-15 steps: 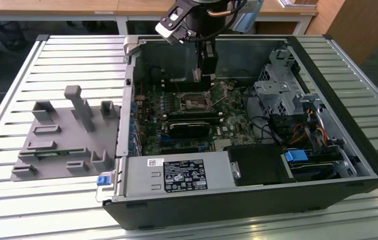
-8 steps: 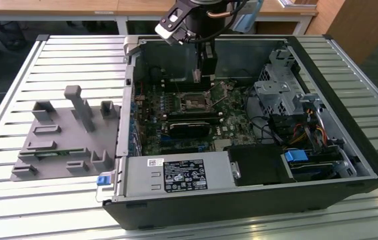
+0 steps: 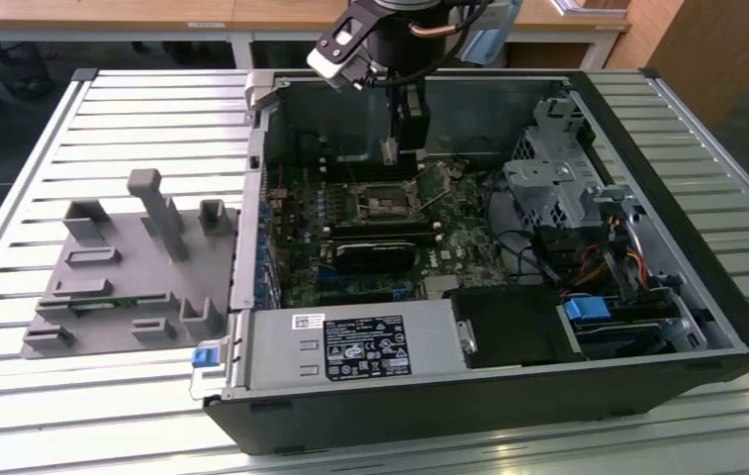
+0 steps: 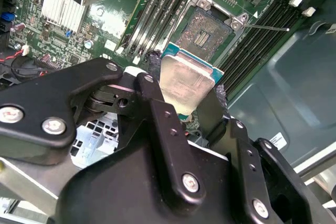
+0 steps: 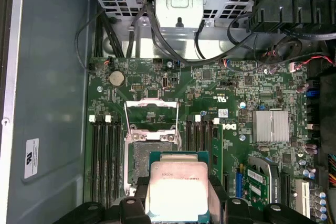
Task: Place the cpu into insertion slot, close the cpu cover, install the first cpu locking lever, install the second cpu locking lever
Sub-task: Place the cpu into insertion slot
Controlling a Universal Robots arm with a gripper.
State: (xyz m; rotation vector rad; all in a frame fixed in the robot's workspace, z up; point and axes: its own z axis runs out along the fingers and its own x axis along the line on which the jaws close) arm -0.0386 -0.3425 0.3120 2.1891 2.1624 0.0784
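Black fingers of the hand point(image 4: 185, 90) pinch the cpu point(image 4: 181, 74) by two opposite edges, its pale metal top facing the wrist cameras, presumably so the underside is free to drop flat into place; the chip hangs above the board, apart from it, near the insertion slot point(image 4: 207, 32) and partly covering it in the first wrist view; it is not seated. Below lies the open computer case point(image 3: 480, 406) on its side, which turns the green motherboard point(image 5: 236, 87) upward for reach from above; on it the slot shows its dark centre bare, because the cpu cover point(image 5: 150, 102) stands tipped up on its hinge and a thin locking lever point(image 4: 265, 26) is swung out to the side; long memory slots point(image 5: 105, 156) flank the socket. Under the case is a slatted metal bench point(image 3: 31, 416) that also carries a grey moulded fixture point(image 3: 124, 287); beyond it stand wooden desks point(image 3: 149, 15).
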